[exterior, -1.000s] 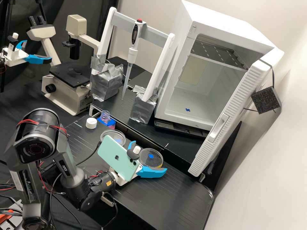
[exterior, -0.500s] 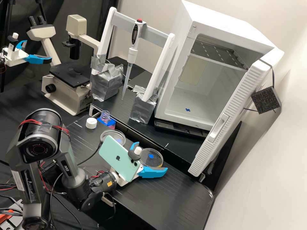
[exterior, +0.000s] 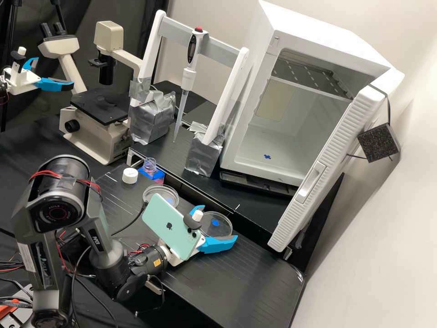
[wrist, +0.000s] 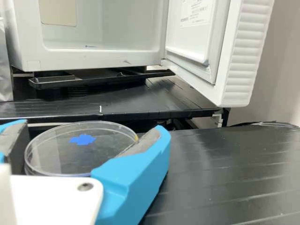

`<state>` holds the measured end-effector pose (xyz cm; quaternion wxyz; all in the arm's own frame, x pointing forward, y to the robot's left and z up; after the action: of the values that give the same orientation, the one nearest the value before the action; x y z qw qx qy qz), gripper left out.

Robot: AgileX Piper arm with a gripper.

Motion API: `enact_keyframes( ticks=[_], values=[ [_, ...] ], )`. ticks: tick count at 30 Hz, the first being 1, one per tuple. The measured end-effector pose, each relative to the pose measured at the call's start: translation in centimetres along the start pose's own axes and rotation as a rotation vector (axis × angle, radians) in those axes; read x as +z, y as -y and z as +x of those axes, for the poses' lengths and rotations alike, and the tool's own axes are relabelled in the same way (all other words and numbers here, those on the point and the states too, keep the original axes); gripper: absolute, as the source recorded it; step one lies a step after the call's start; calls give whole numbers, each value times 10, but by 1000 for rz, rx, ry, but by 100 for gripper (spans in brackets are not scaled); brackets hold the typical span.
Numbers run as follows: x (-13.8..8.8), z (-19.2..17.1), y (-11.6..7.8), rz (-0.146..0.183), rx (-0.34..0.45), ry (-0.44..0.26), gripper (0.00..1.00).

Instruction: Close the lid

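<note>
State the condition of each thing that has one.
Gripper: closed
Blue-marked dish: lying flat between the fingers, lid on or off unclear
Cabinet door: wide open
Bottle: uncapped
White cap: off the bottle
Pipette: upright, tip down

A clear, round, shallow dish piece (exterior: 218,230), blue-marked, lay level on the worktop (exterior: 255,278) between my claw's (exterior: 218,222) fingers, another clear round piece (exterior: 159,191) nearby.

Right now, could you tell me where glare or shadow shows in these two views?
High view: pale glints on the black bench by its rounded corner, dimness at the top inside the white cabinet. Wrist view: soft sheen streaking the bench, light rimming the clear dish, shadow under the cabinet.
</note>
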<state>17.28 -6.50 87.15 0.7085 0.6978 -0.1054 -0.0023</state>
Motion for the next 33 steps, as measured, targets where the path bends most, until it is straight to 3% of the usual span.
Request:
enact_keyframes(
  ticks=[17, 26, 28, 33],
  values=[
    [-1, -5, -5, 6, 9, 5, 0],
    [-19, -27, -10, 104, 33, -19, 0],
    [-30, -33, -7, 97, 40, -53, 0],
    [-65, -46, -2, 13, 37, -235, 0]
  ],
)
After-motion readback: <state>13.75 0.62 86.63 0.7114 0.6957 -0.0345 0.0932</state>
